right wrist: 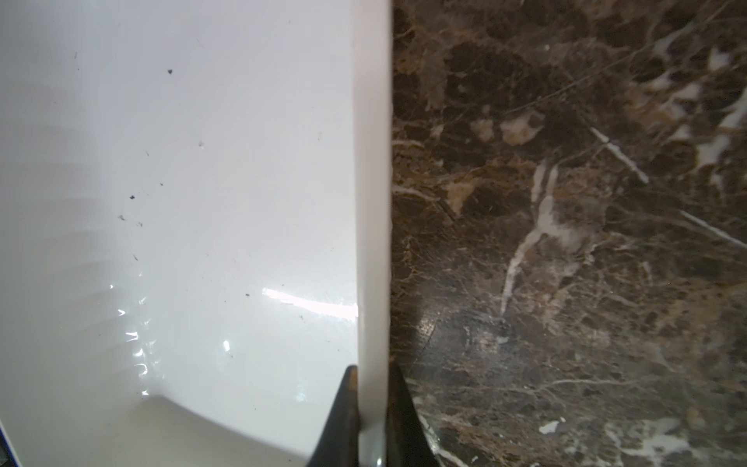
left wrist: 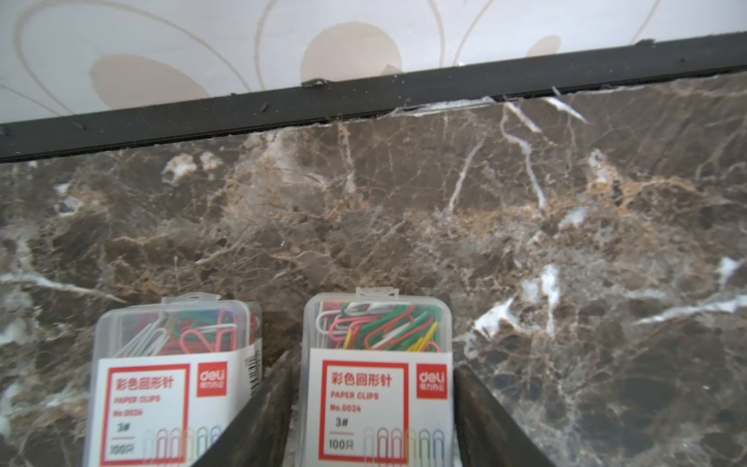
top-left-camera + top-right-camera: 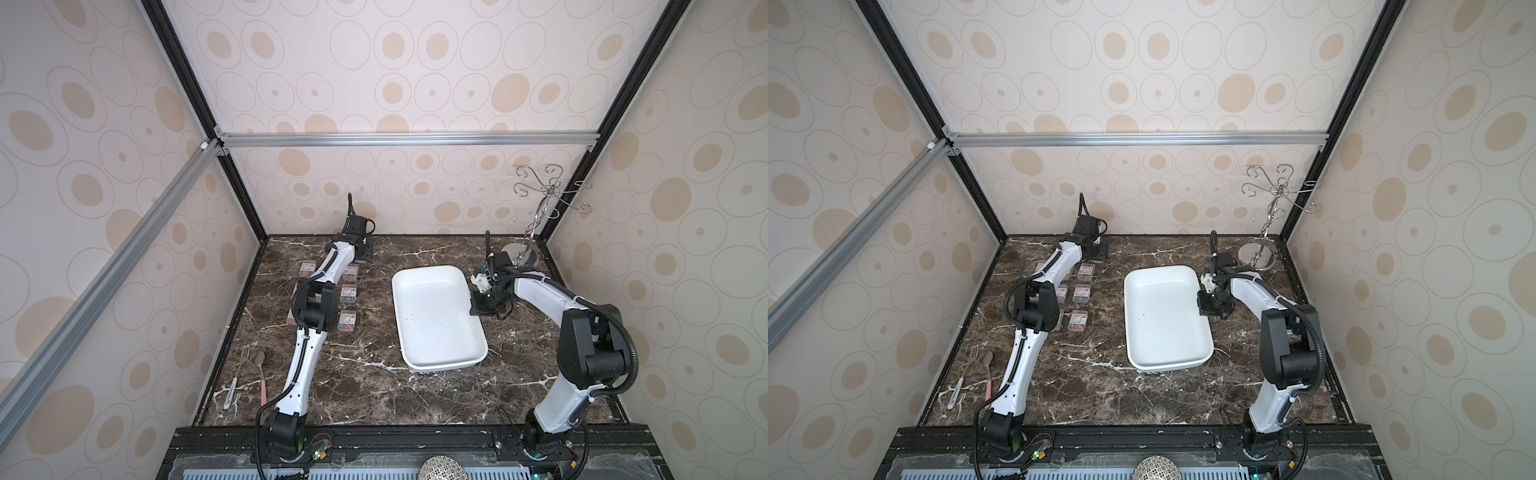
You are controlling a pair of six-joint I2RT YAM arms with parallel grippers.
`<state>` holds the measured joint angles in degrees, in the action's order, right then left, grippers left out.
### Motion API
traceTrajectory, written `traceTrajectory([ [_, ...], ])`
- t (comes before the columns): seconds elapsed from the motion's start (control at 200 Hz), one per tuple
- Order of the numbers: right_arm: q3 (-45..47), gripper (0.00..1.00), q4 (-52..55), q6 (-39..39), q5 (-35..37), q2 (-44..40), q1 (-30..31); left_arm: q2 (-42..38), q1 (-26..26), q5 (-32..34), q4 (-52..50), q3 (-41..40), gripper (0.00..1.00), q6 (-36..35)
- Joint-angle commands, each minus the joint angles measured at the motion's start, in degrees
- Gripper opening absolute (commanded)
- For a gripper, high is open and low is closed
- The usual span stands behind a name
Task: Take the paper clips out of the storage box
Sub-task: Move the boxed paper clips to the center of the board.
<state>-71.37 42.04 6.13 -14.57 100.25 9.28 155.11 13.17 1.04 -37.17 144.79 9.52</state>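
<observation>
One box of paper clips [image 2: 378, 343] is found on the table [image 2: 404, 222] between the jaws of the left gripper [image 2: 372, 364]. The jaws stand close on both sides, but a grip cannot be confirmed. A second box [image 2: 174, 364] lies just beside it. At least six boxes [image 3: 1077, 322] are counted in a top view, all outside the single storage box [image 1: 374, 161]. Its rim is clamped by the right gripper [image 1: 372, 366].

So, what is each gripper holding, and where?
Right gripper pinches the storage box by its rim. Left gripper straddles a paper clip box; grip unclear.
</observation>
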Motion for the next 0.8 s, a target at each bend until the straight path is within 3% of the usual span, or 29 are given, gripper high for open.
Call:
traceTrajectory([
  [0.0,-0.08,0.11,1.55,-0.42,0.07,-1.28,-0.20,1.28,-0.56,2.38,-1.39,2.51,0.61,-0.69],
  [0.795,-0.22,0.11,1.73,-0.41,0.62,-1.02,-0.22,1.34,-5.23,3.18,-2.66,2.44,0.60,-1.36],
])
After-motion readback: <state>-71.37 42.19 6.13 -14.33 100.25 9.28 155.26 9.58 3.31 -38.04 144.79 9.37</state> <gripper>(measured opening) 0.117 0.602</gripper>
